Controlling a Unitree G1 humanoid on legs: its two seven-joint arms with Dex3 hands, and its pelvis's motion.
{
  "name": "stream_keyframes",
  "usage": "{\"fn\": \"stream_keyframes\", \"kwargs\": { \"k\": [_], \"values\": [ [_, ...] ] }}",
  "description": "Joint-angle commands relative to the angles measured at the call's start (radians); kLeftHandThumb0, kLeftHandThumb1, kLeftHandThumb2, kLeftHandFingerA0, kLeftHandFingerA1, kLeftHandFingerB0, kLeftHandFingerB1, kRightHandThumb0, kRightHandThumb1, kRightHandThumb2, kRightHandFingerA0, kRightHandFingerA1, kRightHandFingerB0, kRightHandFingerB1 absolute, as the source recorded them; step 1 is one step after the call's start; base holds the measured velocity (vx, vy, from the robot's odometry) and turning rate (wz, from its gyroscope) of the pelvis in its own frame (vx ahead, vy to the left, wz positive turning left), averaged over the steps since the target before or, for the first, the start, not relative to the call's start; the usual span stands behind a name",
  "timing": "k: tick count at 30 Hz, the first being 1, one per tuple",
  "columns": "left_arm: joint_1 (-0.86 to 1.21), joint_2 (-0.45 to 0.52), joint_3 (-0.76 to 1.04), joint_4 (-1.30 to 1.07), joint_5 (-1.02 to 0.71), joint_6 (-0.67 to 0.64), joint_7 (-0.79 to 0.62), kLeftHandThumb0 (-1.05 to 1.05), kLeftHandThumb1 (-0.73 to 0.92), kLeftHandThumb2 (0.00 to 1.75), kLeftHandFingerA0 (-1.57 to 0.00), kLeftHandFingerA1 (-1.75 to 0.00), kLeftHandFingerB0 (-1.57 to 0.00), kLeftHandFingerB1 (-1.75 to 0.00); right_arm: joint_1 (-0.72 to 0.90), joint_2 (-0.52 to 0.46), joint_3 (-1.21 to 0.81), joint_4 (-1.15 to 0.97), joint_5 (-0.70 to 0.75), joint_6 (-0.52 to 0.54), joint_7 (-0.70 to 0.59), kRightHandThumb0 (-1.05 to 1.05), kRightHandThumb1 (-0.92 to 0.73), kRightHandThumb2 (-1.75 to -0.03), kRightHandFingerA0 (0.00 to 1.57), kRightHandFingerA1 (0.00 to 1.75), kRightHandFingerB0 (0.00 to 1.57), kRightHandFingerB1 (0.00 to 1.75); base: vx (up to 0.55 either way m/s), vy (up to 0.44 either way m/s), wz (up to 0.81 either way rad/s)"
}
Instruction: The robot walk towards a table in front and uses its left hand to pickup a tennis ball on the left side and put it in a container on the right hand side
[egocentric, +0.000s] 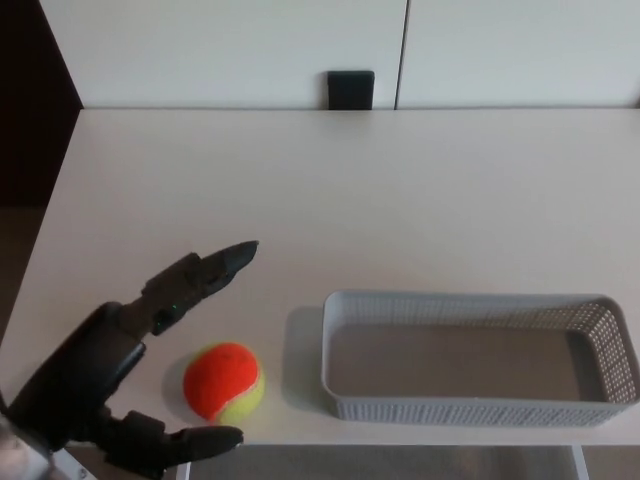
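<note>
while the left robot hand (130, 370) is spread wide around the tennis ball (223, 381), it should be closed evenly before lifting is tried.

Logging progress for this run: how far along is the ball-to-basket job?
Done: the robot is at the table. In hand: the left robot hand is open, spread either side of the tennis ball, which sits on the table unlifted. Left: grip it, carry it right, drop it into the empty grey basket.

My view is bright and even; the basket (470, 408) casts a soft shadow on the table (400, 190) just left of it. Detail looks slightly soft.
</note>
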Motion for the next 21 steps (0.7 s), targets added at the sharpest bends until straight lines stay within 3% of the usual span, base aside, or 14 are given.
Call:
{"fn": "stream_keyframes", "kwargs": {
  "k": [1, 6, 12, 13, 14, 15, 21],
  "values": [
    [-0.034, 0.103, -0.119, 0.182, 0.506, -0.004, 0.227, -0.40, 0.31, 0.68, 0.00, -0.20, -0.01, -0.15, -0.017, -0.038, 0.003, 0.033, -0.006, 0.016, 0.029, -0.43, -0.51, -0.75, 0.68, 0.57, 0.46, 0.49, 0.00, 0.000, 0.00],
    [-0.042, 0.097, -0.146, 0.228, 0.531, 0.022, 0.280, -0.38, 0.30, 0.66, 0.00, -0.16, -0.03, -0.16, -0.009, -0.040, 0.008, 0.010, -0.005, 0.025, 0.036, -0.43, -0.51, -0.75, 0.69, 0.57, 0.46, 0.49, 0.00, 0.000, 0.00],
    [-0.054, 0.067, -0.163, 0.296, 0.564, 0.009, 0.397, -0.35, 0.29, 0.66, -0.01, -0.29, -0.05, -0.25, -0.007, -0.048, 0.014, 0.005, -0.010, 0.030, 0.039, -0.45, -0.51, -0.76, 0.67, 0.57, 0.45, 0.48, 0.00, 0.000, 0.00],
    [-0.056, 0.057, -0.164, 0.306, 0.571, 0.012, 0.425, -0.37, 0.31, 0.59, -0.07, -0.32, -0.11, -0.22, -0.007, -0.048, 0.015, 0.006, -0.010, 0.030, 0.039, -0.45, -0.51, -0.76, 0.67, 0.57, 0.46, 0.49, 0.00, 0.000, 0.00],
    [-0.055, 0.045, -0.164, 0.310, 0.579, 0.024, 0.450, -0.33, 0.26, 0.64, -0.07, -0.43, 0.00, -0.35, -0.007, -0.049, 0.016, 0.003, -0.011, 0.032, 0.039, -0.45, -0.51, -0.76, 0.67, 0.57, 0.46, 0.49, 0.00, 0.000, 0.00],
    [-0.055, 0.031, -0.165, 0.315, 0.589, 0.039, 0.480, -0.20, 0.26, 0.80, -0.02, -0.50, 0.00, -0.48, -0.006, -0.050, 0.018, -0.002, -0.014, 0.036, 0.038, -0.45, -0.52, -0.76, 0.67, 0.57, 0.45, 0.49, 0.00, 0.000, 0.00],
    [-0.065, -0.005, -0.166, 0.344, 0.598, 0.057, 0.555, -0.20, 0.32, 0.84, -0.03, -0.50, 0.00, -0.48, -0.012, -0.052, 0.021, 0.006, -0.014, 0.030, 0.041, -0.45, -0.51, -0.76, 0.68, 0.57, 0.46, 0.49, 0.00, 0.000, 0.00]
  ]
}}
